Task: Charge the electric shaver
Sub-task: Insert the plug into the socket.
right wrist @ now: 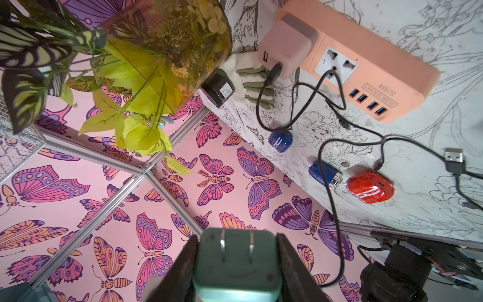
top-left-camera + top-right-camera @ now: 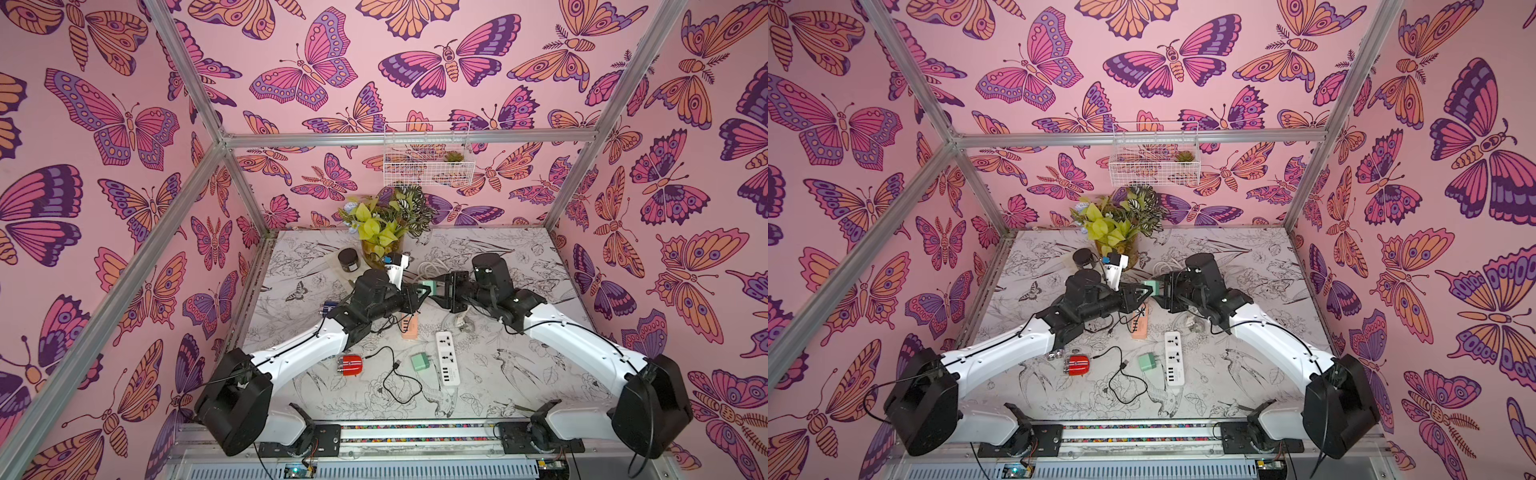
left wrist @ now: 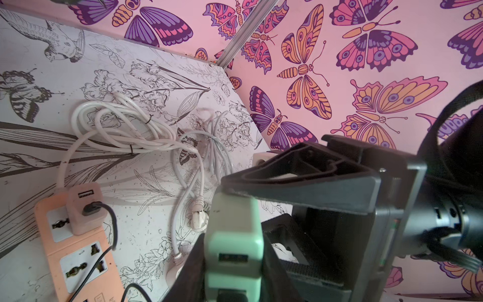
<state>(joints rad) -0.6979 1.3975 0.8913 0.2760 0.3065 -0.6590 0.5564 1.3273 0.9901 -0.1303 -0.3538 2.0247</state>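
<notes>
This is a robot test cell in a lab, not a lived-in room. Indicators: a bare aluminium frame (image 2: 374, 139) carries flat wall panels (image 2: 316, 70) printed with butterflies, and the table (image 2: 519, 374) wears a printed botanical sheet. The left arm (image 2: 299, 357) and right arm (image 2: 573, 332) are bolted to a mounting rail (image 2: 415, 434) at the near edge, with an exposed circuit board (image 2: 296, 471) and loose wiring below it. A wire basket (image 2: 428, 166) hangs on the back panel, and a leafy plant (image 2: 386, 220) in a glass vase stands beneath it.
</notes>
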